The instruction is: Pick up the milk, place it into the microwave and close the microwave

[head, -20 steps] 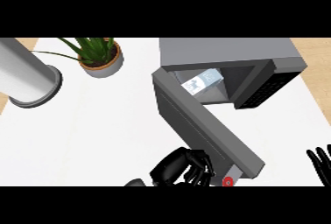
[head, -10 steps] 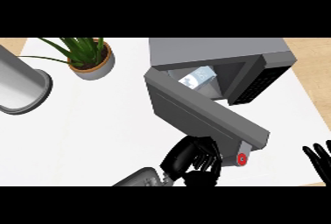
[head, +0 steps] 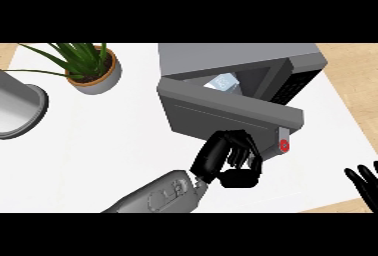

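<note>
Since half a second ago the microwave door (head: 229,112) has swung further toward shut, so the gap that shows the inside is narrower, and the left hand (head: 227,162) has travelled up with it from lower on the counter to lie against the door's outer face. In the head view, the only one given, there is one microwave (head: 247,62), grey, at the upper right of the white counter (head: 103,145), with a dark control panel down its right side. Its door stands part-way open, hinged at the left, and carries a grey handle with a red round mark (head: 283,146) at its free end. One milk carton (head: 224,83) shows through the remaining gap, inside the microwave, light blue and white, touched by no hand. Two hands show. The left hand comes in on a grey forearm (head: 159,195) from the lower edge; its fingers lie loosely bent against the lower part of the door, just left of the handle, gripping nothing. The right hand (head: 365,181) rests at the lower right edge, fingers straight and spread, well apart from the microwave. One potted plant (head: 92,67) stands at the upper left, and one grey cylinder (head: 18,110) lies at the left edge.
</note>
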Tool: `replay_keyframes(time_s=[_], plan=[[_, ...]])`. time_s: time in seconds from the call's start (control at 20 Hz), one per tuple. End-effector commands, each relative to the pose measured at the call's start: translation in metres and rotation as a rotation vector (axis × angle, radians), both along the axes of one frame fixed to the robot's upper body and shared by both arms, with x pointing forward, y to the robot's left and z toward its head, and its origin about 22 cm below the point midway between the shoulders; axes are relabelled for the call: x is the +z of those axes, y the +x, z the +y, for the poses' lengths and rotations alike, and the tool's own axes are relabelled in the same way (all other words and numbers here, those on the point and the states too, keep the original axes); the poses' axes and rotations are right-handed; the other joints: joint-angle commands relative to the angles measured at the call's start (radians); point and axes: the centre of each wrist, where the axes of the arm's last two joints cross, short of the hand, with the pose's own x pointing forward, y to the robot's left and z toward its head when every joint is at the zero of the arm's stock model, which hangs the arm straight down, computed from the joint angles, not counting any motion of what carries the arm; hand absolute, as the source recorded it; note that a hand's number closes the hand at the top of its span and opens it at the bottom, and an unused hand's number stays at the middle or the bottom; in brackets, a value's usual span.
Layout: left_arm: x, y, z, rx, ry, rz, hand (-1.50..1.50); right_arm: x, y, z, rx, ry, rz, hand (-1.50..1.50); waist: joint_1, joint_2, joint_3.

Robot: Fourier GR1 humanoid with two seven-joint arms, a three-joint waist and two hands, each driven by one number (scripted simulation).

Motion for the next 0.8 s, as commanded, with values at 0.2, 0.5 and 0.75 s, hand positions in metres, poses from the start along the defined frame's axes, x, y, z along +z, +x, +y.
replay_keyframes(time_s=[0.2,0.5,0.75], plan=[[0.027,0.041,-0.006,0.121,-0.042,-0.047,1.5,0.018,0.0,0.006,0.008,0.005,0.001,-1.5,-0.035,0.012,0.001],[0.039,0.067,-0.003,0.171,-0.075,-0.028,1.5,0.024,-0.001,0.006,0.02,-0.006,0.026,-1.5,-0.054,0.022,0.002],[0.044,0.08,0.001,0.189,-0.115,-0.019,1.5,0.035,0.008,0.001,0.001,-0.008,-0.004,-1.5,-0.046,0.031,0.002]])
